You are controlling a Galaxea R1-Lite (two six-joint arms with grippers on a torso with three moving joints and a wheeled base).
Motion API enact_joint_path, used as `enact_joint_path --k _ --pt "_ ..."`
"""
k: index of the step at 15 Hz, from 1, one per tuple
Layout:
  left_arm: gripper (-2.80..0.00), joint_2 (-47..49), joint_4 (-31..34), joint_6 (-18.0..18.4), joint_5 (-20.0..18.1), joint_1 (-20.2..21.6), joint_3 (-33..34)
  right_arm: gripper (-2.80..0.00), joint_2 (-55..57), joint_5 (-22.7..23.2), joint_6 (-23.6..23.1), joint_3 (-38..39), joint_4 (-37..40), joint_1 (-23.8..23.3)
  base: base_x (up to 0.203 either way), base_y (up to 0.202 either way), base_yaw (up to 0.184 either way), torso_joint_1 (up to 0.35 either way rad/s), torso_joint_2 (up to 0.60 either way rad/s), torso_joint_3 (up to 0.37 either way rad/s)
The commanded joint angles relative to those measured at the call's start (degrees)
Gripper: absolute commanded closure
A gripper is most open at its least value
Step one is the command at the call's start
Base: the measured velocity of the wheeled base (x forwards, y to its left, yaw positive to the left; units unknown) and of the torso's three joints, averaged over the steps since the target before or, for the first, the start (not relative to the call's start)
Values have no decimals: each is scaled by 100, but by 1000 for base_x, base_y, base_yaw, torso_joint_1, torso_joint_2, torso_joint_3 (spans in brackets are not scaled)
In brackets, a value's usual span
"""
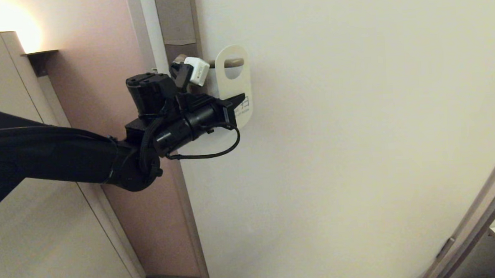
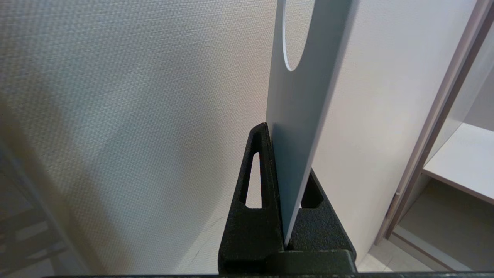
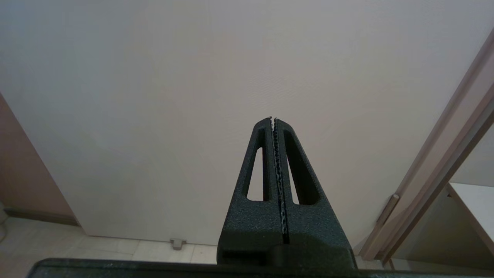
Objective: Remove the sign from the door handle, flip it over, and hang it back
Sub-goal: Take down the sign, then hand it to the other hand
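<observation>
Left pincer [image 1: 238,101] grips sign [image 1: 236,85].

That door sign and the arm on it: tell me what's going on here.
The left gripper is shut on the lower end of the sign, whose hole is around the door handle. The white side faces out in the head view. The right gripper is shut on nothing, pointing at the door away from the work.
</observation>
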Motion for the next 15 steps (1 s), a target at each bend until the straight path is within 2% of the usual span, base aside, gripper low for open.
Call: enact_joint_path --k 1,11,15 --pt "0 10 -31 -4 -7 -29 -38 0 5 3 -5 0 1 -2 0 0 0 0 0 0" --pt "0 -105 -46 -22 -1 -596 -12 0 5 3 -5 0 1 -2 0 0 0 0 0 0" --pt "0 -440 -45 -13 -10 -1012 394 0 5 3 -5 0 1 -2 0 0 0 0 0 0"
